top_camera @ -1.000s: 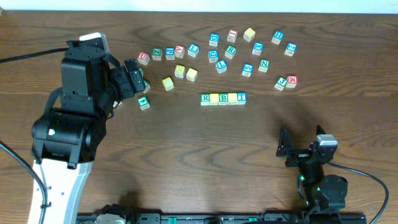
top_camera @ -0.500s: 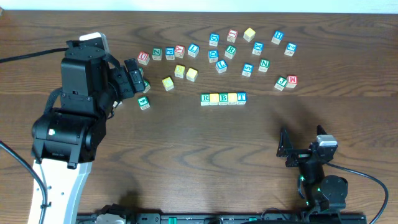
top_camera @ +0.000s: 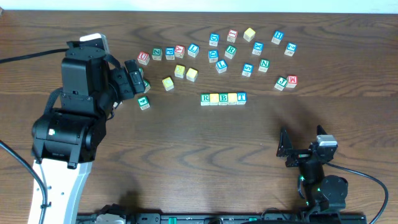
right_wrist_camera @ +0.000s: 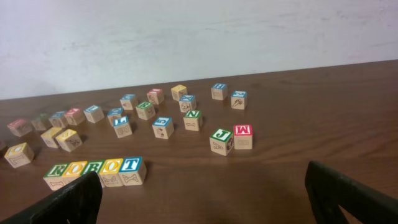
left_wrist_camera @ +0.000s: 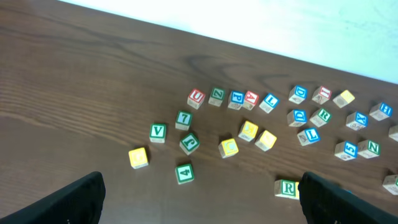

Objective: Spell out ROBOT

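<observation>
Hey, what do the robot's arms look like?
The left arm is bulky black with a white lower segment. The right arm is smaller, black, with green lights. Black cables trail from both. The left tool and right tool are black.

Items I log from my feed: one dark brown wood-grain table [top_camera: 186, 162], evenly lit; one plain white wall [right_wrist_camera: 186, 37] bordering its 12 o'clock edge.

A dark wooden bench [top_camera: 186, 162] carries small letter cubes. The ROBOT row [top_camera: 223, 98] is five cubes touching side by side. Loose cubes [top_camera: 231, 51] are scattered behind the row. Behind and to its right, a J cube [top_camera: 280, 83] touches an M cube [top_camera: 291, 81]. Three yellow cubes [top_camera: 180, 71] lie behind and to its left.
</observation>
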`<state>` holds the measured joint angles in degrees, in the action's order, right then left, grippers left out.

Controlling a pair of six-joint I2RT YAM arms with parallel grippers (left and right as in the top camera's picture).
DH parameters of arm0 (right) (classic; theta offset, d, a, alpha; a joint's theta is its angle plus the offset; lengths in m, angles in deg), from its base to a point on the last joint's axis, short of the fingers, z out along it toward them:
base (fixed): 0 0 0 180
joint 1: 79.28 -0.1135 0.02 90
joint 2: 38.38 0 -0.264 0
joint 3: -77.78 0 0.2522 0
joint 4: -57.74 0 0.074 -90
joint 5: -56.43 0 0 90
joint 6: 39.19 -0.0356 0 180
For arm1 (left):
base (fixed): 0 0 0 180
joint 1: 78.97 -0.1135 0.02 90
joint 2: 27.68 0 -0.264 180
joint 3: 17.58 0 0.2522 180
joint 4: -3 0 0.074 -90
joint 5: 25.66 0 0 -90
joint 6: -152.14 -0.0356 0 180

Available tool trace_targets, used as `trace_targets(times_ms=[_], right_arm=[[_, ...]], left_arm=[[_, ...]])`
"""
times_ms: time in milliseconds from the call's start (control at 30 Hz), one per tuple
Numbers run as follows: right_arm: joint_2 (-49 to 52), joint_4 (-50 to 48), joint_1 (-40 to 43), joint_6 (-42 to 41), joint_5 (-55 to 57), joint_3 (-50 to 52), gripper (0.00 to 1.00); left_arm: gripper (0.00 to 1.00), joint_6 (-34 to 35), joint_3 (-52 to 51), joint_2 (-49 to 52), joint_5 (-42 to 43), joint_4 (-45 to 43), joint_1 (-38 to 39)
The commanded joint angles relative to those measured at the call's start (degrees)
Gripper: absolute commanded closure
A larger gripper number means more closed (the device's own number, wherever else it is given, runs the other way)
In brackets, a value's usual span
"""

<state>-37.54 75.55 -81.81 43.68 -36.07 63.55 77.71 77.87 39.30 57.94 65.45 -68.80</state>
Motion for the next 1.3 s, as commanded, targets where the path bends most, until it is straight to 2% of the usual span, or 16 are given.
trace_targets(times_ms=[0,167,333,500,600,700,1067,1267], right_arm=[[-0.5,0.2,0.5,0.6,0.9,0.2,0.01],[-0.5,0.2,0.5,0.5,0.9,0.2,0.01],[-0.5,0.2,0.5,0.5,0.9,0.2,0.01],[-0.5,0.2,0.5,0.5,0.9,0.2,0.01],[-0.5,0.2,0.5,0.5,0.9,0.2,0.01],[-0.5,0.2,0.5,0.6,0.9,0.2,0.01],[-0.5,0.2,0.4,0.5,0.9,0.2,0.01],[-0.5,0.2,0.5,0.5,0.9,0.2,0.01]], left_arm=[[0.02,-0.5,1.0,0.0,-0.7,0.9,-0.2],[0.02,-0.5,0.2,-0.8,-1.2,-1.0,-1.6],[0.02,-0.5,-6.6,-5.9,-0.5,-9.0,-5.3],[0.02,-2.4,-19.9,-14.6,0.8,-20.5,-9.3],[0.02,-10.0,-33.5,-22.3,8.5,-33.7,-13.5],[0.02,-11.9,-43.0,-28.0,11.4,-40.1,-16.1],[0.02,-14.5,-66.8,-49.4,11.4,-47.5,-18.7],[0.02,-23.6,-75.7,-58.9,13.7,-49.3,-18.7]])
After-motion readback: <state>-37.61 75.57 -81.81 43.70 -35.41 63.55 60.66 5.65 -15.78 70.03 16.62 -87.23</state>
